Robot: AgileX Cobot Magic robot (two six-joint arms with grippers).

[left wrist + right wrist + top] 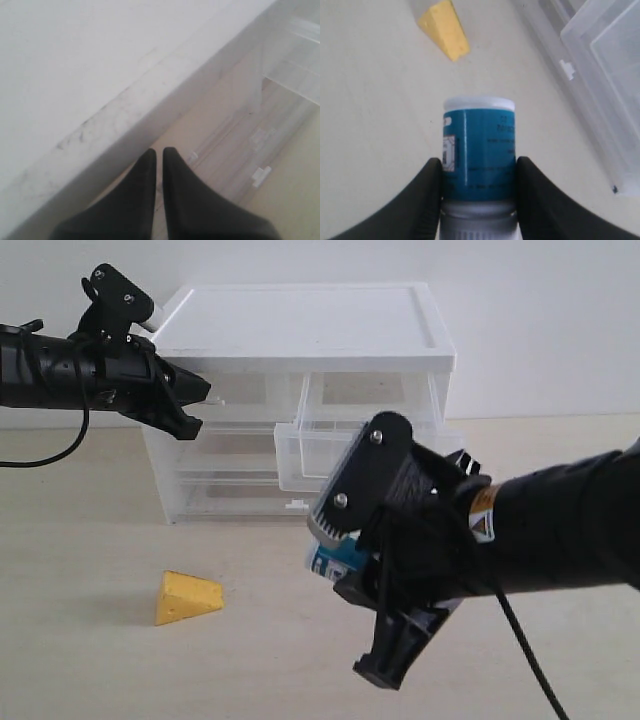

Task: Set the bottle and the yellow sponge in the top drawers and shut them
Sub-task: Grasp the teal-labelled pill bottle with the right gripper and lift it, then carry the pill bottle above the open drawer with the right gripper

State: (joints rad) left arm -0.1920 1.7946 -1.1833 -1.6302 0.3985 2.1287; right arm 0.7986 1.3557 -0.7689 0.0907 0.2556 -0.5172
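Note:
The bottle (479, 145), white with a teal-blue label, hangs above the table in my right gripper (479, 167), whose fingers are shut on its sides just below the cap. In the exterior view that bottle (330, 560) is in front of the cabinet (300, 325), below the right top drawer (310, 455), which is pulled out. The yellow sponge (186, 598) lies on the table to the left, untouched. My left gripper (203, 395) is shut and empty, its tips (159, 152) at the front of the left top drawer (245, 390), under the cabinet's top edge.
The white cabinet stands against the back wall, with two full-width drawers (220, 475) below the small ones. The pulled-out drawer (605, 75) and its tab handle (566, 70) project toward my right arm. Bare table surrounds the sponge (445, 30).

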